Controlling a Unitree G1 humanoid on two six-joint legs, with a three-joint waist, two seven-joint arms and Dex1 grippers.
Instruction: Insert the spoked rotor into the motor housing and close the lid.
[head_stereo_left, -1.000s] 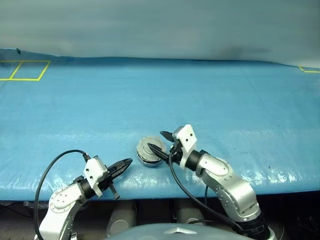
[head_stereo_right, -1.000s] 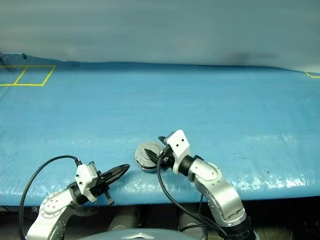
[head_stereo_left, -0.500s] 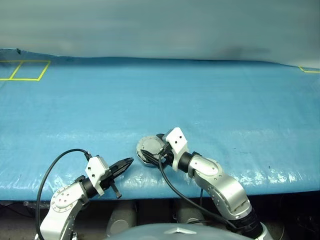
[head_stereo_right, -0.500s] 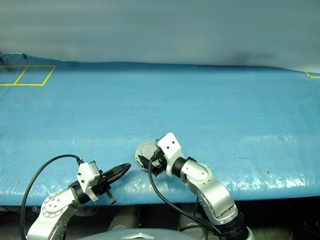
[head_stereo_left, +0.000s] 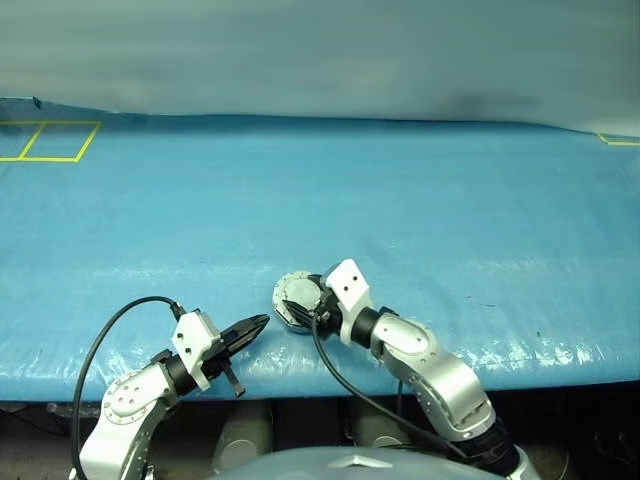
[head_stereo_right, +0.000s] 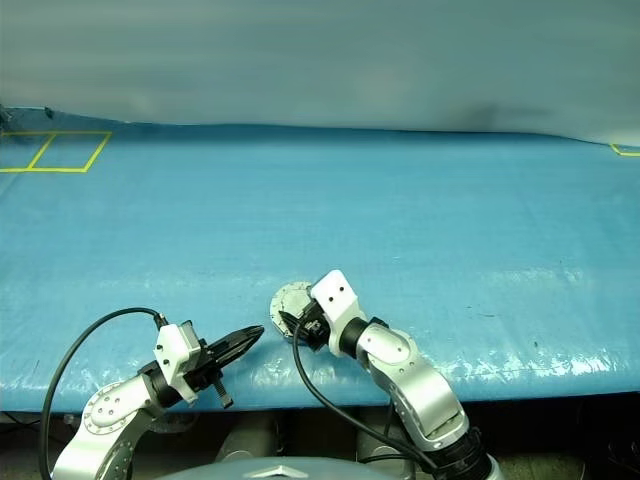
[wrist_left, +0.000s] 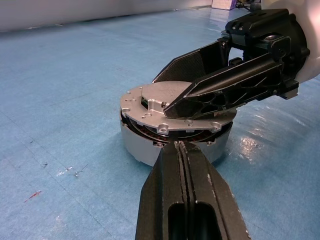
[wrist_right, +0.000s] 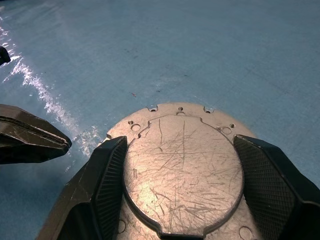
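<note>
- Right gripper (wrist_right: 182, 165) jaws apart, one finger on each side of the scratched grey lid (wrist_right: 183, 167), straddling it.
- Lid down over the motor housing (wrist_left: 175, 142), on blue table cover (head_stereo_left: 400, 200).
- Left gripper (wrist_left: 183, 145) jaws together, empty, tips just beside the housing wall.

lid (wrist_right: 183, 165): scratched silver-grey | housing (wrist_left: 150, 147): silver wall, copper-brown windings | cloth (head_stereo_left: 400, 200): blue | tape squares (head_stereo_left: 50, 140), upper left: yellow | fingers (wrist_left: 220, 87): black
</note>
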